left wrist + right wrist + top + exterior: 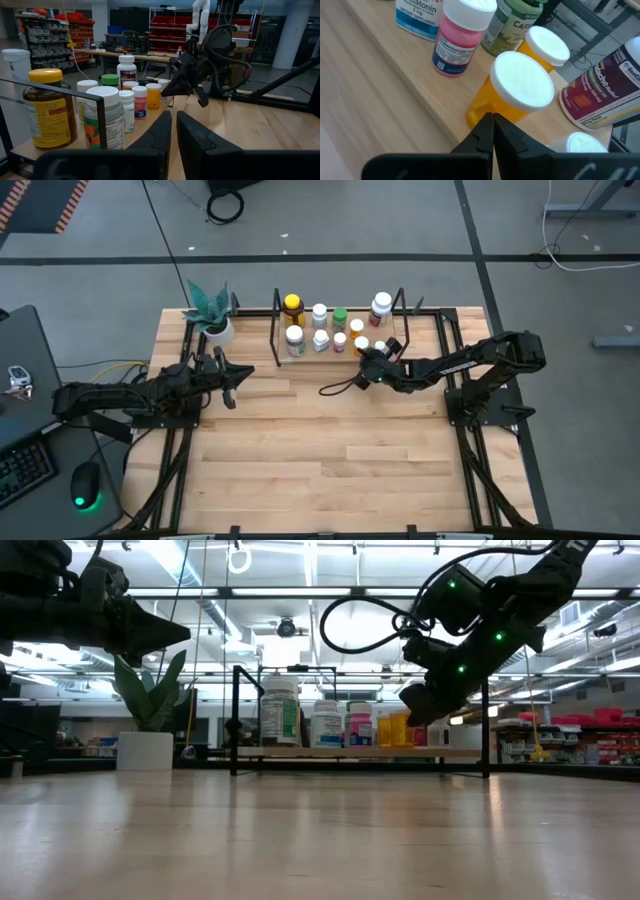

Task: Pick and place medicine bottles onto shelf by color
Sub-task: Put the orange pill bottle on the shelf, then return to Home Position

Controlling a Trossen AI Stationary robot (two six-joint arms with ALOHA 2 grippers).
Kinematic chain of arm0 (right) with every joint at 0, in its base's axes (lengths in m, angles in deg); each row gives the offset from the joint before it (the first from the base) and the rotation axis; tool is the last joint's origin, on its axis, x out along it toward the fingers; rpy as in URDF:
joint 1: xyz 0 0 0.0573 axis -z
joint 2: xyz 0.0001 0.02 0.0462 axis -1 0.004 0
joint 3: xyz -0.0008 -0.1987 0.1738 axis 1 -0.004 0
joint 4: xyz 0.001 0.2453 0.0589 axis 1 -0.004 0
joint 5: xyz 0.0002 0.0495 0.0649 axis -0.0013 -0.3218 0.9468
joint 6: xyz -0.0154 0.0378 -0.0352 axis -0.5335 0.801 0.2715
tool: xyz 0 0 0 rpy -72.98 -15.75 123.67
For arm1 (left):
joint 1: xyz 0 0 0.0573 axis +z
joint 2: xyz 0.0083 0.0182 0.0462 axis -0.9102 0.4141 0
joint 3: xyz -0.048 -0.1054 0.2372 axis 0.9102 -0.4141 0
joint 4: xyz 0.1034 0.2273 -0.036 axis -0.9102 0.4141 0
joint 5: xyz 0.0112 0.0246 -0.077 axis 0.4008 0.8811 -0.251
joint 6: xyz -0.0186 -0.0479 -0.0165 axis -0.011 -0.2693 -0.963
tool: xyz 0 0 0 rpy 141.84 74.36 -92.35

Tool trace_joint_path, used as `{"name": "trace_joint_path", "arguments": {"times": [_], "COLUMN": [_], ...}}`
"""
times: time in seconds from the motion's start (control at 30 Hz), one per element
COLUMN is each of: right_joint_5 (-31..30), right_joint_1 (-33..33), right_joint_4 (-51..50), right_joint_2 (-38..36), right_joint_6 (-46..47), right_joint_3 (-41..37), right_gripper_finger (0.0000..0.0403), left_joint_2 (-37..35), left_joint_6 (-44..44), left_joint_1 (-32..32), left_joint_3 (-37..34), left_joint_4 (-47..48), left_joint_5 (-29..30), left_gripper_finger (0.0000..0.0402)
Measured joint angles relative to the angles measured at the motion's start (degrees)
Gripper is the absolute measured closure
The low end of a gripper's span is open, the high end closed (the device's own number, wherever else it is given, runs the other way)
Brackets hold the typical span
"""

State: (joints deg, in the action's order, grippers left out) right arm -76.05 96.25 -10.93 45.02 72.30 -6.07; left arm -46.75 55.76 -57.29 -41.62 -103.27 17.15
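The shelf (277,320) stands at the table's far middle, and several medicine bottles stand upright on its wooden base (410,55). Among them are a yellow-capped amber bottle (48,107), a green one (512,25), a pink one (457,35) and two white-capped orange ones (520,87). My right gripper (492,127) is shut and slants down right in front of the nearer orange bottle, at the shelf's near edge (365,358). My left gripper (173,130) is shut and held level above the table's left part (235,375), clear of the shelf. My right gripper's shut fingertips (485,125) stand at the lower near side of the nearer orange bottle (485,107), coming in at a slant from the table's near right. I cannot tell whether they touch it. The bottle stands upright on the shelf's base.
A white pot with a green plant (218,330) stands just left of the shelf. A white bottle with a maroon label (600,92) stands at the shelf's right end beside a black upright (403,310). Bare wooden table (330,450) spreads toward the near edge.
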Motion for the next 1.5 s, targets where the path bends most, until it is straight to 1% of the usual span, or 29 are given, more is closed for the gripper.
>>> {"name": "trace_joint_path", "arguments": {"times": [0.13, 0.23, 0.57, 0.8, 1.0, 1.17, 1.23, 1.37, 1.43, 1.5], "right_joint_5": [-0.04, -1.68, -2.17, 0.32, 1.7, 2.73, 5.43, 17.01, 20.56, 23.15], "right_joint_1": [-0.8, -0.92, 0.91, 1.53, 1.98, -0.38, -0.82, 0.11, 0.55, 0.76], "right_joint_4": [-0.39, -0.62, -0.27, 2.21, 3.13, 3.11, 2.79, 3.52, 3.83, 6.26], "right_joint_2": [0.0, 0.0, 0.0, 0.0, 0.0, -0.88, -2.65, -8.7, -11.89, -15.41], "right_joint_6": [-0.19, -0.27, -2.54, -4.82, -5.08, -4.09, -3.29, -3.47, -4.57, -6.88], "right_joint_3": [0.0, 0.0, 0.0, 0.0, 0.0, -0.01, 0.23, 0.42, 0.4, -0.75], "right_gripper_finger": [0.0391, 0.0392, 0.0392, 0.0392, 0.0392, 0.0392, 0.0391, 0.0392, 0.0392, 0.0393], "left_joint_2": [0.0, 0.0, 0.0, 0.0, 0.0, 0.0, 0.0, 0.0, 0.0, 0.0], "left_joint_6": [0.0, 0.0, 0.0, 0.0, 0.0, 0.0, 0.0, 0.0, 0.0, 0.0], "left_joint_1": [0.0, -0.02, -0.02, 0.0, -0.02, 0.0, 0.0, -0.02, -0.02, -0.02], "left_joint_3": [-0.01, -0.01, -0.02, -0.02, 0.0, 0.0, -0.01, 0.0, -0.02, -0.02], "left_joint_4": [0.0, 0.0, 0.0, 0.0, 0.0, 0.0, 0.0, 0.0, 0.0, 0.0], "left_joint_5": [0.0, -0.01, -0.01, 0.01, 0.01, 0.0, 0.01, -0.01, -0.01, -0.01], "left_gripper_finger": [0.0371, 0.0372, 0.0364, 0.0373, 0.0366, 0.0361, 0.0361, 0.0367, 0.0369, 0.0371]}}
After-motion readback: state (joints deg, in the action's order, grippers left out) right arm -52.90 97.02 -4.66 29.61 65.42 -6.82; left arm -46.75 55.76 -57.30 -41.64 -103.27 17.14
